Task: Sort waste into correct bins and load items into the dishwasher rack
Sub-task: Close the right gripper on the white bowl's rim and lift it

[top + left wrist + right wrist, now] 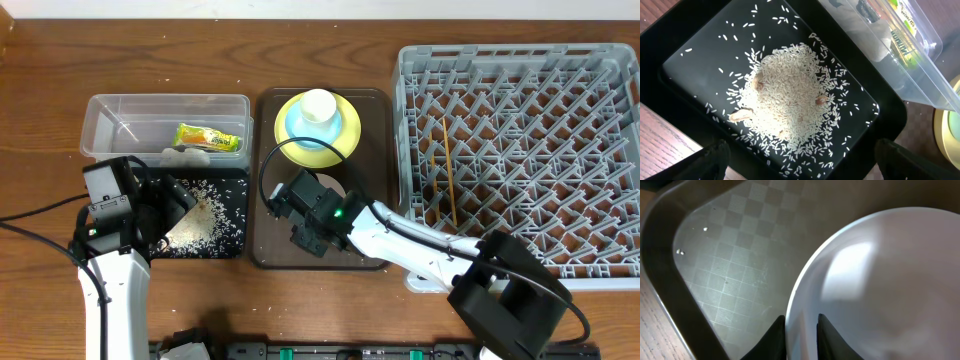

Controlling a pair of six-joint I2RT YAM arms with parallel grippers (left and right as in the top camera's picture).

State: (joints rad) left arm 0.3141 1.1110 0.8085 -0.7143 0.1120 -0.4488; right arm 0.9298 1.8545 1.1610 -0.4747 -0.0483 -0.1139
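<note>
Right gripper [800,336] straddles the rim of the white bowl [880,290]; so shallow an edge hold may slip on lifting. Left gripper [810,162] hangs wide open, empty, above rice [790,95] in the black tray [690,75].

Left fingers [710,161] spread wide, right fingers [776,338] partly open.

The grey dishwasher rack [520,60] sits at the right of the desk [330,50], with the thin chopsticks [448,170] lying across its pegs. A white cup [318,105] sits in the light blue bowl [296,128] on the yellow plate [345,142]. Near them is the white bowl [890,290], its smooth inside showing. The snack wrapper [208,137] and the crumpled tissue [188,154] lie in the clear tub [100,125]. Rice [790,95] is heaped in the black tray [700,55], with stray grains around the heap.
</note>
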